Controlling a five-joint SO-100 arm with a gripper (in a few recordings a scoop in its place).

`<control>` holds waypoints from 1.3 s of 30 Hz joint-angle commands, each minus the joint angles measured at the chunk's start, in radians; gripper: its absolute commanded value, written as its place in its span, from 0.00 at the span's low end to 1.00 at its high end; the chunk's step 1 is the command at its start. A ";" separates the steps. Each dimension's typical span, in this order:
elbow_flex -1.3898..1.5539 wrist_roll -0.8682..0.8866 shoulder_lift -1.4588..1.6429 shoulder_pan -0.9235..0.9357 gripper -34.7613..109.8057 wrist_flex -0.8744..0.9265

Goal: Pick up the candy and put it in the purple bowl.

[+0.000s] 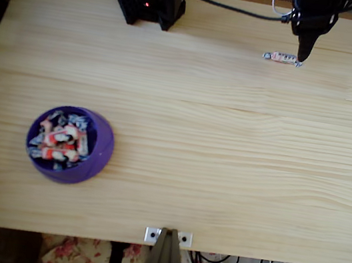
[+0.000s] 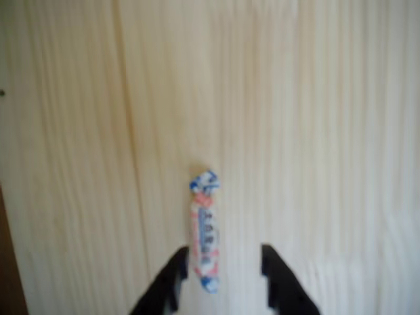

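Candy (image 2: 205,230), white wrapper, red print, twisted blue ends

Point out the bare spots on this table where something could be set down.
Bare wood spans the table middle, between the purple bowl and the candy, and the right near side. Crowded: the back edge, with the arm base and the gripper at the candy.

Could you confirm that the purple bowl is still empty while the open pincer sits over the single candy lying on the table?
Not quite: the purple bowl already holds several wrapped candies, as the overhead view shows. The rest stands: the open pincer sits over the single candy lying on the table.
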 commanded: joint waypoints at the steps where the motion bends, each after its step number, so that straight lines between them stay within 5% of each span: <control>1: 0.025 0.003 0.034 0.002 0.36 -0.044; 39: 0.140 0.041 0.029 -0.035 0.34 -0.196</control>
